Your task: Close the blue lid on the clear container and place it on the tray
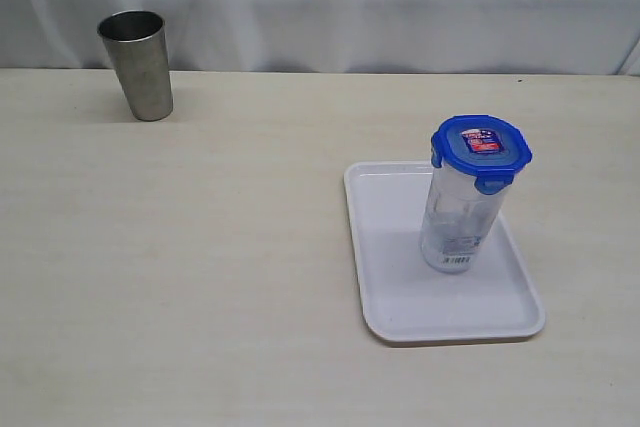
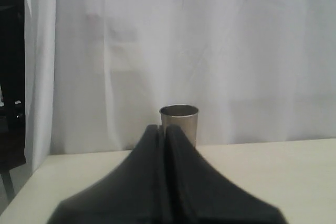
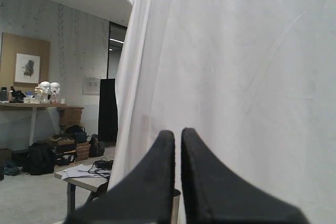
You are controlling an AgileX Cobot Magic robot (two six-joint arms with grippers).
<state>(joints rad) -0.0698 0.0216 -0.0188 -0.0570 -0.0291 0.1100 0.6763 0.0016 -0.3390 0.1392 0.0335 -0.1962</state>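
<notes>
White plastic, the tray lies right of centre on the table. The clear container stands upright on it with the blue lid seated on top (its flaps look down). The task looks done, so the sound move is keeping clear. The left gripper and right gripper are clenched on nothing. The lid's red-and-white sticker and the barcode label are too small to read.

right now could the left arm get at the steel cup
Probably yes: in the left wrist view the steel cup stands upright straight ahead of the left gripper, and nothing shows between them. The jaws are shut, so they would have to open first.
</notes>
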